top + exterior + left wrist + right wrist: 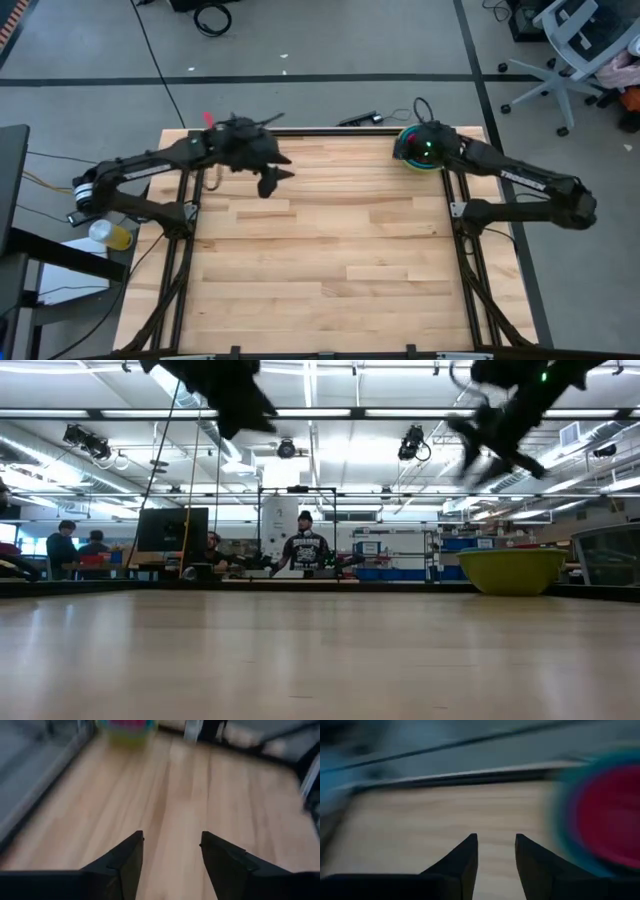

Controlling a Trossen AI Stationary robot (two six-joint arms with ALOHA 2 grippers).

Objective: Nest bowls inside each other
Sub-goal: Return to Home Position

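Note:
The bowls stand nested in one stack (404, 152) at the table's far right corner. The low view shows the outer olive-green bowl (510, 570) resting on its base. The right wrist view shows a magenta-red bowl (612, 815) inside a teal rim, blurred. My right gripper (496, 851) hangs open just above and beside the stack, and its wrist covers part of the stack in the high view. My left gripper (270, 184) is open over the far left of the table, well above the wood, with nothing between its fingers (127, 857). The stack (127, 727) lies well to the right of it.
Bare wooden table top (330, 260) spreads across the middle and near side. A black cable and a small dark item (360, 118) lie at the far edge. A yellow cup (112, 235) sits off the table's left side. People (305, 545) stand in the room beyond.

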